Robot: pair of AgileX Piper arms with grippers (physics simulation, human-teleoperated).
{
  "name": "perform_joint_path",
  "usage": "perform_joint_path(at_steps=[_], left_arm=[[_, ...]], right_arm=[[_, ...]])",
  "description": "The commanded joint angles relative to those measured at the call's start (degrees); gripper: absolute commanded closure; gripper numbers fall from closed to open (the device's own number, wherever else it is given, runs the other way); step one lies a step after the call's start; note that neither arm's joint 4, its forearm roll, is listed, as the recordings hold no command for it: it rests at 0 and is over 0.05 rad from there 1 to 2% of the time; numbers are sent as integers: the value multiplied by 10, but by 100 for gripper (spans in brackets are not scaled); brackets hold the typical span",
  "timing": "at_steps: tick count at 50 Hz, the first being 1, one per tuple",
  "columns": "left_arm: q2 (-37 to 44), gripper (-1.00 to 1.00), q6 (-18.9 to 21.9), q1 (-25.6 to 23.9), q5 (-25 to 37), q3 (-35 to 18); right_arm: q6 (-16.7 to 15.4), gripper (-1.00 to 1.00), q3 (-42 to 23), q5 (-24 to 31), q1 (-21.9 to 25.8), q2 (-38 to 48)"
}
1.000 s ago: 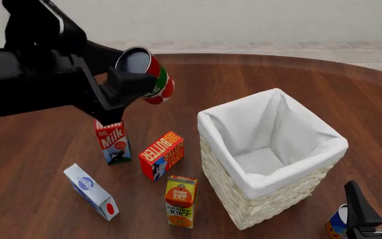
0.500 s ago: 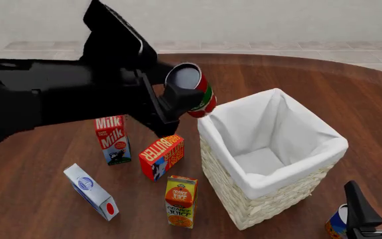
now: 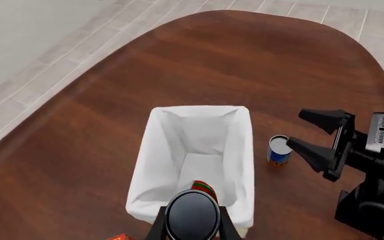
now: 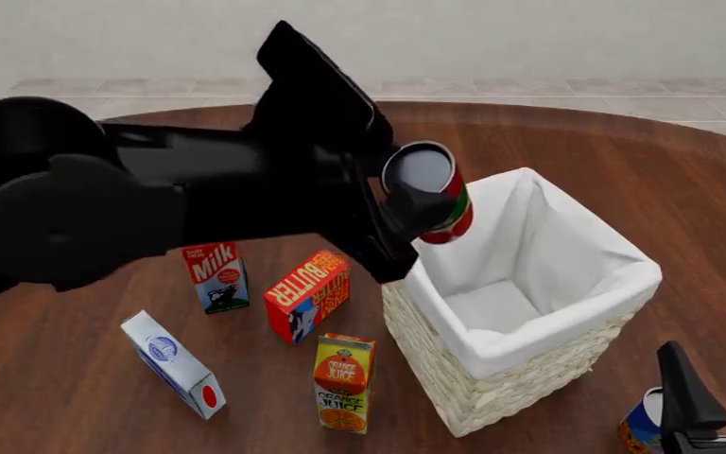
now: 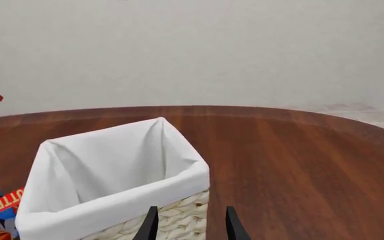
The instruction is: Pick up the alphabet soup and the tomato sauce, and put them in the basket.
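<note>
The tomato sauce [image 4: 445, 210], a red can with green marks, hangs tilted above the near-left rim of the basket [image 4: 471, 397], with my left gripper [image 4: 416, 203] shut on it. Looking down from the left wrist, the can [image 3: 192, 216] sits over the edge of the white-lined basket [image 3: 243, 150]. The alphabet soup [image 4: 639, 425] stands on the table at the basket's right, beside my right gripper [image 4: 720, 409], which is open. The left wrist view also shows the soup [image 3: 279, 150] just ahead of the right gripper [image 3: 296, 129]. In the right wrist view the basket [image 5: 112, 197] fills the foreground; the soup is hidden there.
Left of the basket stand a milk carton [image 4: 216, 275], a butter box [image 4: 307, 294] and an orange juice carton [image 4: 343, 381]. A white and blue carton [image 4: 174, 364] lies further left. The round wooden table's edge [image 3: 78, 82] curves behind the basket.
My left arm has swung right with the tomato sauce, from over the milk carton to above the basket's left rim. The right gripper and the alphabet soup have stayed put.
</note>
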Motion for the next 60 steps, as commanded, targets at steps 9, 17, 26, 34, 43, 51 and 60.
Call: perform_joint_path(at_steps=[9,17,26,34,43,51,60], left_arm=[[40,100,13,-21,-3,-21],[69,100,9,-23,-5,-25],[97,100,11,-21,-17,-24],[117,100,16,-20,-21,-30],[145,100,16,-19,-27,-45],[163,100,16,-22,-30,-57],[181,100,15,-23,-34,-66]], right_arm=[[3,-100,0,-3,-1,0],[4,-100,2,-7,-2,-1],[5,-100,3,-9,-3,-1],[7,-100,4,-9,-6,-1],[11,-100,3,-8,-7,-1],[13,-100,0,-6,-8,0],[19,-100,1,-6,-8,0]])
